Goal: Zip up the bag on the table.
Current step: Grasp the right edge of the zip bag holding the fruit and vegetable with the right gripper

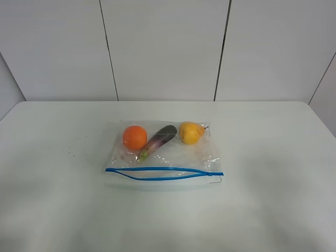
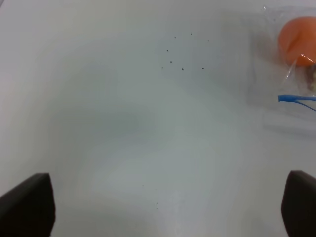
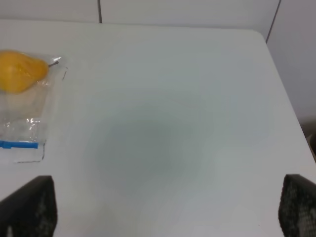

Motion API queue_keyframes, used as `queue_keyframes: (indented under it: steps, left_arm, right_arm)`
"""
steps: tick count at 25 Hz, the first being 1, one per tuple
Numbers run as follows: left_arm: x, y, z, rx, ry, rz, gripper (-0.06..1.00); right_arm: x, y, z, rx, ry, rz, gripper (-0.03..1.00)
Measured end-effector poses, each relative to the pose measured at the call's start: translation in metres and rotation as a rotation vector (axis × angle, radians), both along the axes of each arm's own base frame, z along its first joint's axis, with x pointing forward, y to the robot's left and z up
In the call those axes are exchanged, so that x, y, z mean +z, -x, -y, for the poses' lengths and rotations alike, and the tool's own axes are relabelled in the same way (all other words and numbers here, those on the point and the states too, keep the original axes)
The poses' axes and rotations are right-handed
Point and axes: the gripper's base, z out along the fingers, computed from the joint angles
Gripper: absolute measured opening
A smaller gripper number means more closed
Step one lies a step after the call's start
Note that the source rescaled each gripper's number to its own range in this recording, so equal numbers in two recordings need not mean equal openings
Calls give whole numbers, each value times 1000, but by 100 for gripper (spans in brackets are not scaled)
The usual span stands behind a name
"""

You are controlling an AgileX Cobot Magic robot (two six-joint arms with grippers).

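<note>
Left fingers (image 2: 29, 205) and right fingers (image 3: 29, 207) spread wide, empty, over bare tabletop (image 1: 273, 210); bag (image 1: 163, 155) mid-tabletop between them, roughly 2 o'clock of left, 10 of right, near-edge zipper (image 1: 163, 173) running 9-to-3, neither arm clearly nearer.

No text, label, brand, number or sign can be read in any of the views; the bag (image 1: 163, 157) is clear plastic with only a plain blue strip; the bench (image 1: 262, 199) is plain white.
</note>
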Motion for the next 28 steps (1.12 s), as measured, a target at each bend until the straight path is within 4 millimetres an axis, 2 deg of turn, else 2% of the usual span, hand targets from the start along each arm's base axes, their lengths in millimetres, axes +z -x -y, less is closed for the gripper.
queue_keyframes:
  steps: [25,28]
  left_arm:
    - [0,0,0,0,0,0,100]
    - [0,0,0,0,0,0,100]
  right_arm:
    - [0,0,0,0,-5,0,100]
    - [6,-4,1,-6,3,-17,100]
